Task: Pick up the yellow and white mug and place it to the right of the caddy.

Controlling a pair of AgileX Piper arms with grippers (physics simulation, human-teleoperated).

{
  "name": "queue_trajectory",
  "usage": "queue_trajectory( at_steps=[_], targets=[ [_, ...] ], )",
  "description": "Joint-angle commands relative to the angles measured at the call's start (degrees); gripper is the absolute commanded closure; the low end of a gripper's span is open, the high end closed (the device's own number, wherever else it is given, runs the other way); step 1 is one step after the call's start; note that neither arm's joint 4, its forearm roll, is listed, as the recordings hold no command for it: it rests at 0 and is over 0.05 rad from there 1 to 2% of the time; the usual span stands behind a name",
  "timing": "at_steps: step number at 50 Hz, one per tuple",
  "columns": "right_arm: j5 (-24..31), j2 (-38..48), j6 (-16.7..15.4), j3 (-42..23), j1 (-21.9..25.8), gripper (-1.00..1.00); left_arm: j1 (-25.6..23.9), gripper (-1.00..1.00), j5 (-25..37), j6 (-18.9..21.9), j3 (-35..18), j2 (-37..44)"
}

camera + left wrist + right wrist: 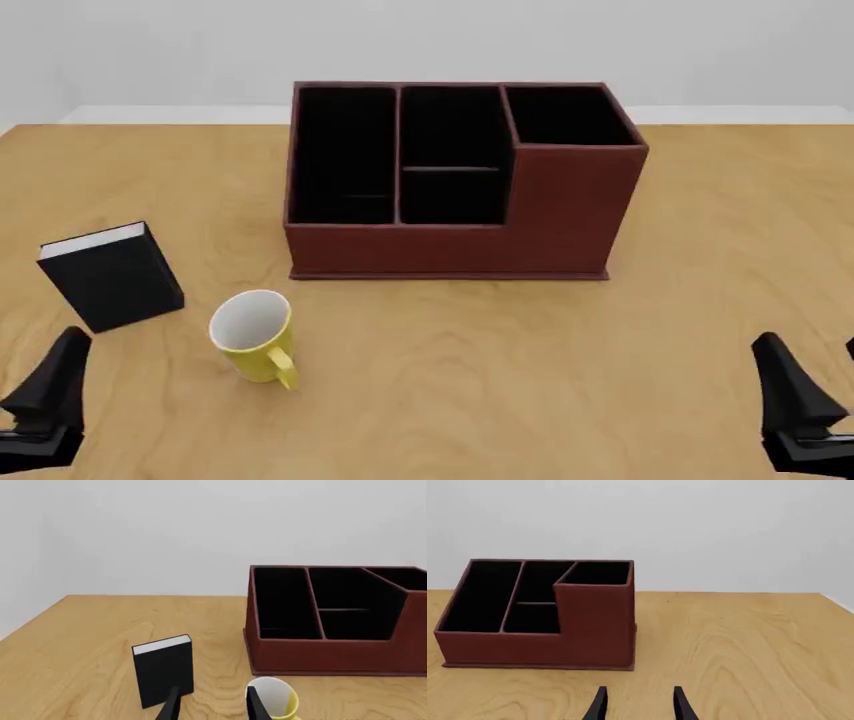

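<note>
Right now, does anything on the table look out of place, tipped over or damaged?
Nothing stands out. The yellow and white mug stands upright with its handle toward the camera, the small black book stands on end to its left, and the caddy sits square with no visible damage or spill.

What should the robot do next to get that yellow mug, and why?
Probably bring the left gripper forward and down over the yellow and white mug. The mug stands untouched on the table's left side, left of the caddy, nearer that arm, whose fingers look open.
</note>
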Motion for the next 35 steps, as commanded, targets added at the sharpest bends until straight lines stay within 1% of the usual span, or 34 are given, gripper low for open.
queue_trajectory(
  at_steps=[1,2,3,4,5,7,8,12,14,16,17,18,19,22,25,26,27,28,30,31,32,33,34,35],
  targets=[
    [1.4,0.2,-0.7,-0.4,8.7,-1.00,-0.5,-1.00,-0.8,0.7,0.4,0.0],
    [0.1,1.4,-1.8,-0.2,10.7,-1.00,0.3,-1.00,-1.7,2.4,-0.2,-0.1],
    [-0.5,1.4,-2.2,-0.1,10.1,-1.00,-0.2,-1.00,-1.2,1.1,-0.3,-0.1],
    [-4.3,5.3,-1.5,0.1,10.6,-1.00,-0.5,-1.00,-1.6,0.9,-0.8,0.0],
    [-7.1,7.8,-1.9,0.1,11.4,-1.00,-0.5,-1.00,-1.7,1.2,-0.6,-0.1],
    [-11.6,12.4,-1.8,0.1,13.7,-1.00,0.2,-1.00,-1.7,1.5,-1.2,-0.1],
    [-13.5,14.1,-1.9,0.1,15.6,-1.00,0.7,-1.00,-1.8,1.3,-1.2,-0.1],
    [-19.4,20.0,-2.6,0.1,20.4,-1.00,1.4,-1.00,-1.9,1.1,-1.3,-0.1],
    [-23.3,23.9,-3.1,0.1,22.5,-1.00,1.8,-1.00,-2.0,1.2,-1.3,-0.1],
    [-29.8,30.8,-3.7,-0.1,25.6,-1.00,2.2,-1.00,-2.5,3.3,-1.6,-0.1],
    [-31.4,32.5,-3.8,-0.1,25.8,-1.00,2.2,-1.00,-2.6,3.2,-1.8,-0.1],
    [-35.9,37.8,-4.0,-0.1,26.6,-1.00,2.8,-1.00,-1.8,1.6,-2.3,-0.1],
    [-37.8,40.0,-3.9,-0.3,27.1,-1.00,3.0,-1.00,-2.2,2.9,-2.3,-0.1],
    [-46.3,49.4,-3.8,-0.3,28.6,-1.00,3.4,-1.00,-2.1,2.0,-2.5,-0.1],
    [-51.1,54.7,-4.2,-1.0,30.9,-1.00,3.7,-1.00,-2.0,1.9,-2.8,-0.1],
    [-54.6,58.6,-3.2,-1.3,31.0,-1.00,3.1,-1.00,-2.4,2.1,-3.0,-0.1],
    [-55.4,59.8,-2.9,-1.6,31.4,-1.00,3.2,-1.00,-2.4,2.3,-2.9,-0.1],
    [-59.3,64.6,-3.6,-1.8,32.9,-1.00,3.6,-1.00,-2.2,2.0,-3.3,-0.1],
    [-63.3,69.3,-4.4,-2.4,35.1,-1.00,3.8,-1.00,-2.2,1.4,-3.6,-0.1],
    [-64.0,70.1,-4.6,-2.5,35.5,-1.00,3.9,-1.00,-2.2,1.1,-3.9,-0.1],
    [-66.3,73.2,-4.9,-2.9,36.1,-1.00,3.9,-1.00,-2.2,0.0,-4.4,-0.1],
    [-67.4,74.2,-4.9,-2.8,36.4,-1.00,2.8,-1.00,-2.0,-2.5,-5.3,-0.1],
    [-69.0,76.5,-5.0,-3.2,36.6,-1.00,2.5,-1.00,-1.5,-1.2,-6.0,-0.1],
    [-70.0,77.6,-5.3,-3.4,36.9,-1.00,2.7,-1.00,-1.8,-1.2,-6.4,-0.1]
  ],
)
